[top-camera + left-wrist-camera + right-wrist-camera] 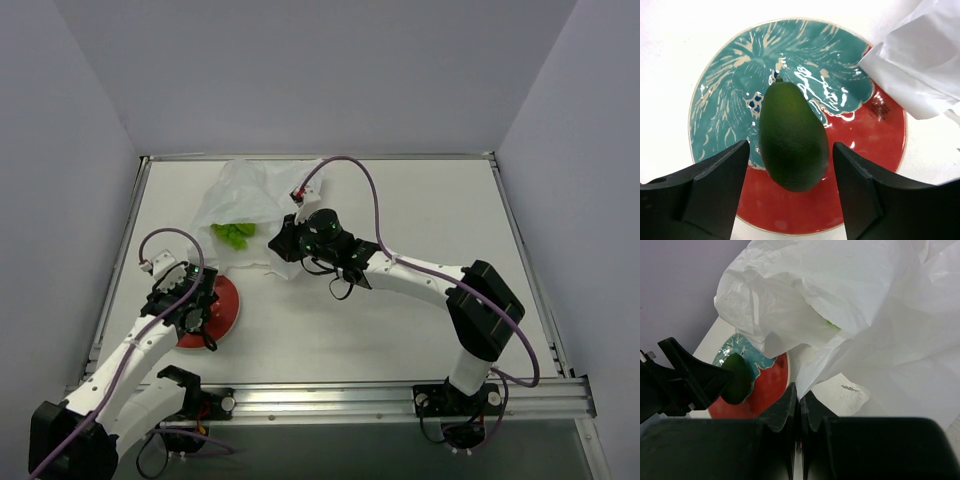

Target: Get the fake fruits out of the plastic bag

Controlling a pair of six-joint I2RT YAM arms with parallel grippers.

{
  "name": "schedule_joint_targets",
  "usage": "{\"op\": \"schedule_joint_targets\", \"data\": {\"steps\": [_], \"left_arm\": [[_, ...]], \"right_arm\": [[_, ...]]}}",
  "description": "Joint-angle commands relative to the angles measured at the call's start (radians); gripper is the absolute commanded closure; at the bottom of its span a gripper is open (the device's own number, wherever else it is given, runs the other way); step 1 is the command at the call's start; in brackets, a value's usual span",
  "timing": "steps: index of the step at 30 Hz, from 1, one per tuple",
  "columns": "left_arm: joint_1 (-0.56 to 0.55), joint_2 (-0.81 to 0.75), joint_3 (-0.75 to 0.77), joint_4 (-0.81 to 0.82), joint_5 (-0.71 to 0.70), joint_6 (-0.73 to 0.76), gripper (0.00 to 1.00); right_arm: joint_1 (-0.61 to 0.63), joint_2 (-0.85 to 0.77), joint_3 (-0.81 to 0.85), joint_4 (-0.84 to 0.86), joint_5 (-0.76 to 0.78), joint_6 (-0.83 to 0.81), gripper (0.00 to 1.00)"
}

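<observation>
A dark green fruit (pixel 792 142) lies on the red-rimmed teal plate (pixel 875 135). My left gripper (pixel 790 185) is open, its fingers either side of the fruit and not touching it. The white plastic bag (pixel 245 200) lies at the back left, with a light green grape bunch (pixel 235 235) at its mouth. My right gripper (pixel 800 397) is shut on an edge of the bag film (pixel 880 340). The plate (pixel 767 385) and dark fruit (pixel 737 377) show in the right wrist view. The ridged oval fruit is hidden.
The plate (pixel 222 310) sits at the near left under my left arm. A metal rail (pixel 330 400) runs along the table's near edge. Grey walls close in the sides and back.
</observation>
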Motion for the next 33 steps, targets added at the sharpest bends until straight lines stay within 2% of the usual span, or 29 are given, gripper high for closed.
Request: {"op": "schedule_joint_targets", "data": {"steps": [1,5,10,11,17,23,33], "left_arm": [[-0.003,-0.042,0.044,0.016,-0.047,0.041,0.34],[-0.002,-0.031,0.059,0.010,-0.026,0.042,0.33],[-0.058,-0.147,0.141,0.030,0.060,0.177,0.46],[-0.072,-0.163,0.170,0.012,0.075,0.179,0.50],[-0.210,-0.191,0.183,0.013,0.112,0.104,0.50],[-0.262,0.033,0.226,0.194,0.102,0.111,0.50],[-0.229,0.421,0.352,0.471,0.014,0.186,0.47]], "right_arm": [[0.010,-0.045,-0.011,0.038,-0.007,0.001,1.00],[0.014,-0.054,-0.011,0.030,0.001,0.000,1.00],[0.013,-0.057,0.002,0.009,0.015,-0.009,1.00],[0.014,-0.057,0.002,0.009,0.021,-0.011,1.00],[0.020,-0.048,-0.005,0.022,0.033,0.004,1.00],[0.028,-0.067,-0.008,0.018,0.041,0.009,1.00],[0.027,-0.131,-0.032,0.042,-0.011,0.026,1.00]]}}
